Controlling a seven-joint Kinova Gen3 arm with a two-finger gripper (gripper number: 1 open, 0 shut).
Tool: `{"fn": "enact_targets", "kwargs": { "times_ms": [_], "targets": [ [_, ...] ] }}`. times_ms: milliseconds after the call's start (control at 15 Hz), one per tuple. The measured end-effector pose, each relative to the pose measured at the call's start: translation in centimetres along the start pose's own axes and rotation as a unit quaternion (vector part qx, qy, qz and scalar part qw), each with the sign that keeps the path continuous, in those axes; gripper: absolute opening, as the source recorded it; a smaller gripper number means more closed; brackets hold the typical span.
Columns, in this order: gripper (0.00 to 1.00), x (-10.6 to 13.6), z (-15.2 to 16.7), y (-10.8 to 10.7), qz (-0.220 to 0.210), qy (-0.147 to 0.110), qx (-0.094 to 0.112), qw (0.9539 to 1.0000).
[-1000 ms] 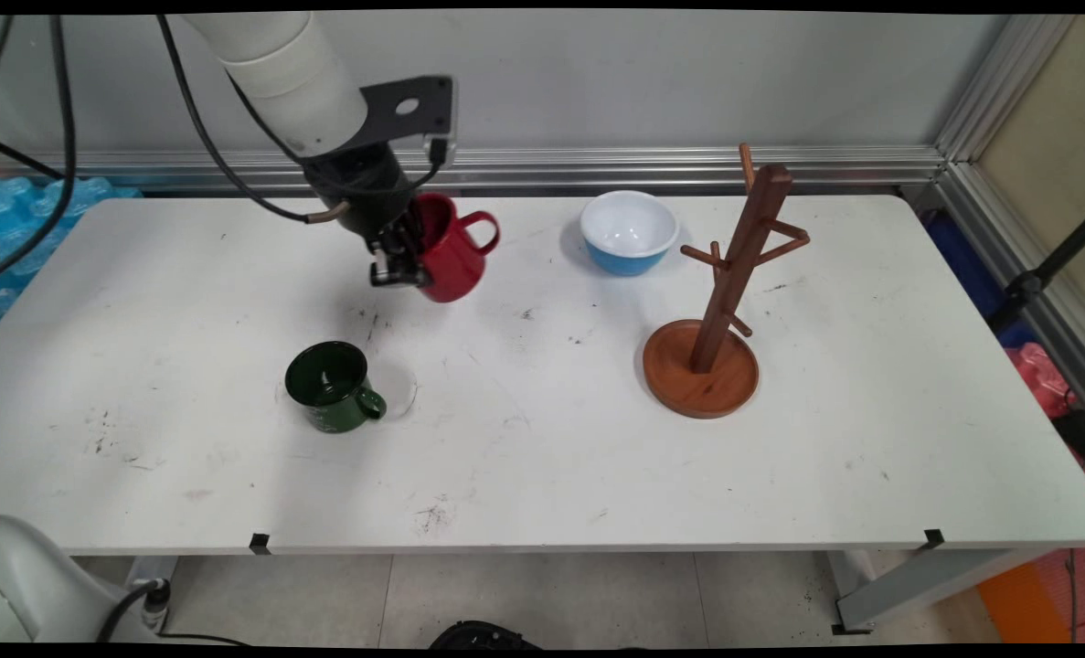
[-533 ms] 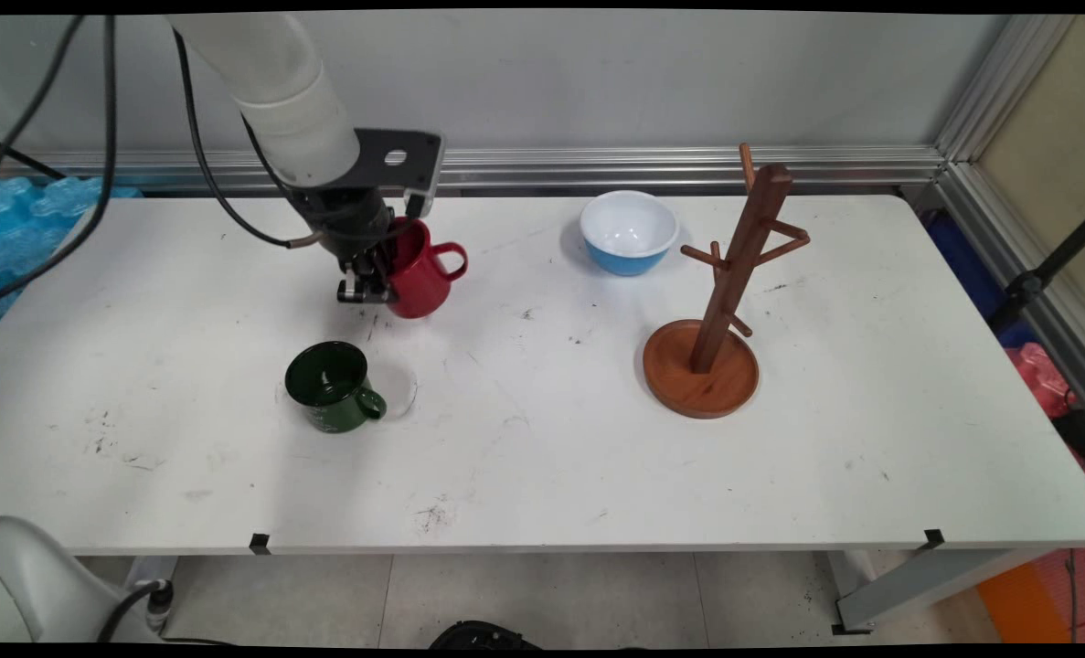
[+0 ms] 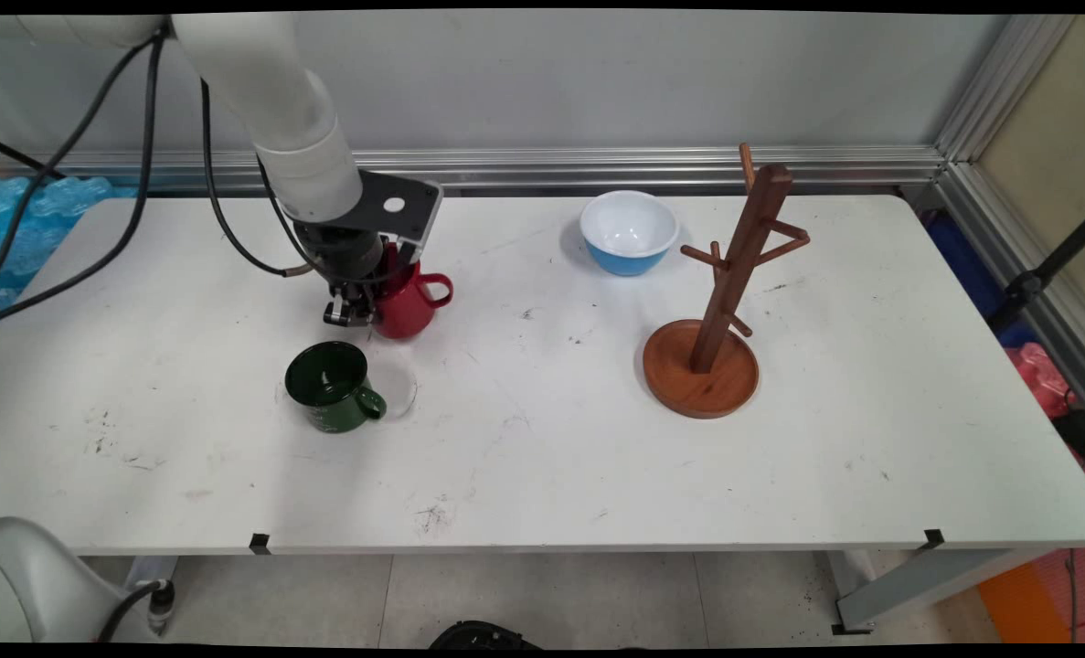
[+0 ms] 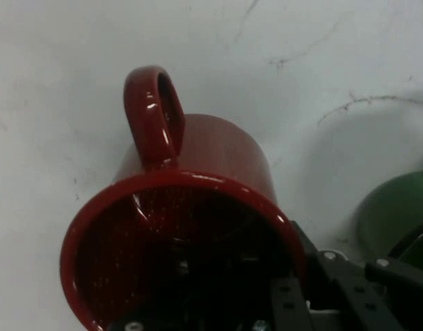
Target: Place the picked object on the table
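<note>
- Glossy red ceramic mug is clamped at its rim by black two-finger gripper, low over white table.
- Dark green enamel mug is seen just nearer.

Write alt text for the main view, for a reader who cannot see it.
A white robot arm's black end effector grips a glossy red ceramic mug by its rim, low over a scuffed white table. A dark green enamel mug stands just in front of it; to the right are a blue bowl with a white inside and a brown wooden mug tree.
</note>
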Motion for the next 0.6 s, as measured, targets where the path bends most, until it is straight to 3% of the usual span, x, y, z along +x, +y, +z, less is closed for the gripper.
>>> {"fn": "enact_targets", "kwargs": {
  "times_ms": [600],
  "targets": [
    [0.0,0.1,2.5,0.2,0.02,-0.01,0.0,0.9997]
  ]
}}
